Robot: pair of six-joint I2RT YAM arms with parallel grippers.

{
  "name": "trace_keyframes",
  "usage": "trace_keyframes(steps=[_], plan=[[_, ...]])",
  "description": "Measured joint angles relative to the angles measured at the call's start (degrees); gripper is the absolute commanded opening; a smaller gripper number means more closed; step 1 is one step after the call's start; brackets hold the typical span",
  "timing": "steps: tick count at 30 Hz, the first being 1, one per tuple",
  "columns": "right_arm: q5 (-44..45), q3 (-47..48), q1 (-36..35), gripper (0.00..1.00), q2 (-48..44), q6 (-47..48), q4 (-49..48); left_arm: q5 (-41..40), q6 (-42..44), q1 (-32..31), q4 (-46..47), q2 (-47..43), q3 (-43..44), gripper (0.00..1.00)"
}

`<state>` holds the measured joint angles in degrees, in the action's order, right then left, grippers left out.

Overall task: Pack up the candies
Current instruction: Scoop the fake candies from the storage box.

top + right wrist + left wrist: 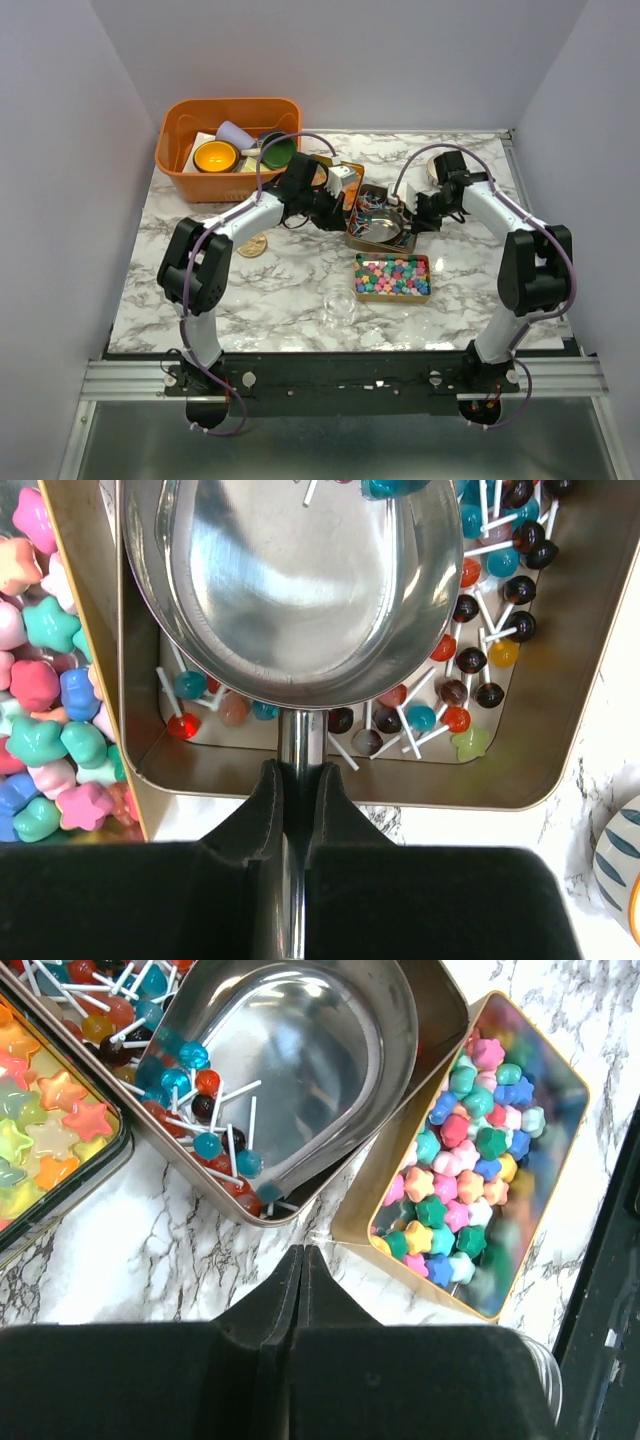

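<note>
Three open tins hold the candies. The translucent star candies (pixel 45 1130) lie in a dark tin at the left. Small lollipops (pixel 200 1110) lie in the middle tin (pixel 380 232) with a metal scoop (pixel 300 580). The bright star candies (pixel 392 277) fill a gold tin (pixel 480 1150). My right gripper (pixel 297 772) is shut on the scoop's handle, with the bowl resting in the lollipop tin; the gripper also shows in the top view (pixel 415 222). My left gripper (pixel 302 1252) is shut and empty, above the table just short of the lollipop tin and just left of it in the top view (pixel 343 208).
An orange bin (pixel 175 160) with bowls and cups stands at the back left. A gold round lid (pixel 252 245) lies by the left arm. A clear cup (pixel 340 308) stands in front of the tins. A striped dish (pixel 618 850) sits right of the lollipop tin.
</note>
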<state>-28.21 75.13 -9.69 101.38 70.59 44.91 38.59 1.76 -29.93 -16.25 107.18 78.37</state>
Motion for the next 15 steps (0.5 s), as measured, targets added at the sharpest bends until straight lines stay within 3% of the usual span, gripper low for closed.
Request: trace_keyframes(steps=[8, 15], plan=[[-3.67, -3.67, 1.62, 0.01, -2.03, -1.57, -4.66, 0.22, 2.29, 0.31, -3.65, -1.66, -0.02, 0.38], [-4.92, -7.28, 2.21, 0.01, -4.55, -3.21, -8.44, -0.46, 6.71, 2.29, -10.1, -5.66, 0.96, 0.42]])
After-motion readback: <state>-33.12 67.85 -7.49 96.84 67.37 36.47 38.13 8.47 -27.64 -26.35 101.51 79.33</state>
